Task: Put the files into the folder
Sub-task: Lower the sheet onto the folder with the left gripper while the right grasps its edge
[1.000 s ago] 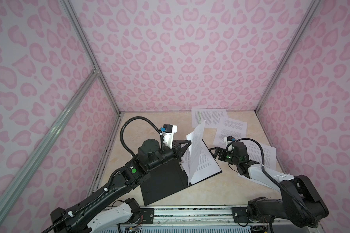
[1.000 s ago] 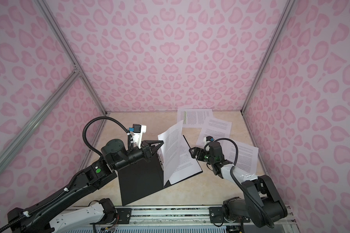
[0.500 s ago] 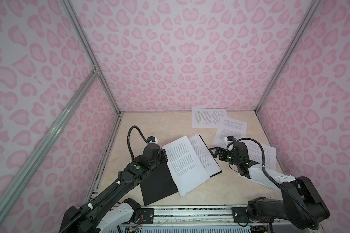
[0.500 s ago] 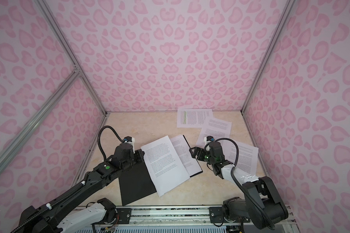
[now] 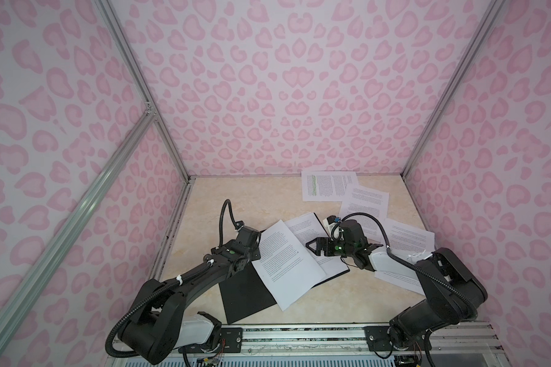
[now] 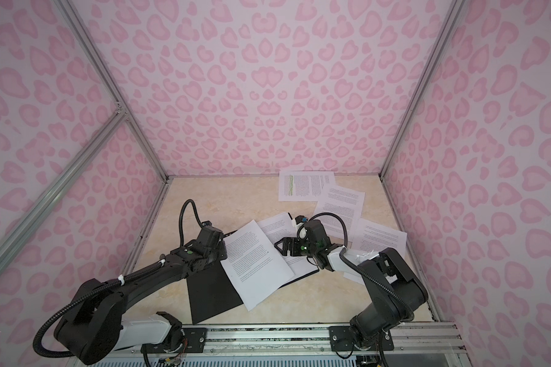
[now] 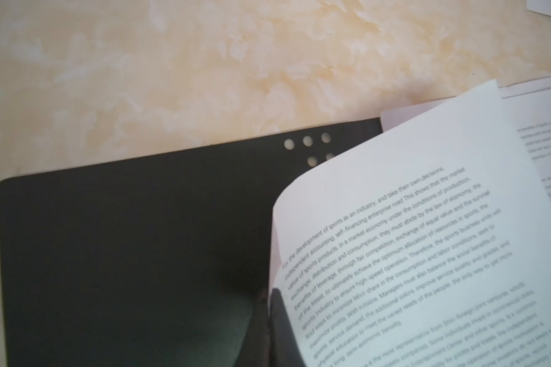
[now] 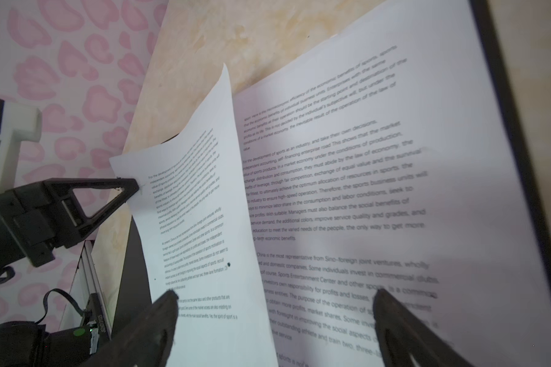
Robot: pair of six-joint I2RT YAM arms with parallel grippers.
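The folder (image 5: 245, 292) lies open on the table with its black inside up, and its right half (image 5: 337, 273) is covered by a printed sheet (image 5: 303, 225). A second sheet of the files (image 5: 287, 263) lies slanted across the folder's middle. My left gripper (image 5: 257, 251) is shut on that sheet's left edge, and the pinch shows in the left wrist view (image 7: 269, 295) and the right wrist view (image 8: 134, 187). My right gripper (image 5: 312, 247) hangs open over the sheet in the right half (image 8: 363, 159), with nothing between its fingers (image 8: 275, 294).
More files lie at the back right: a green-highlighted sheet (image 5: 328, 186), a sheet (image 5: 365, 200) overlapping it, and another (image 5: 407, 236) near the right wall. Further sheets (image 5: 395, 276) lie under the right arm. Pink walls close three sides, and a metal rail (image 5: 299, 336) runs along the front.
My left gripper has come down and to the left with the sheet, which stood upright and now lies across the folder. The right gripper has shifted left over the folder.
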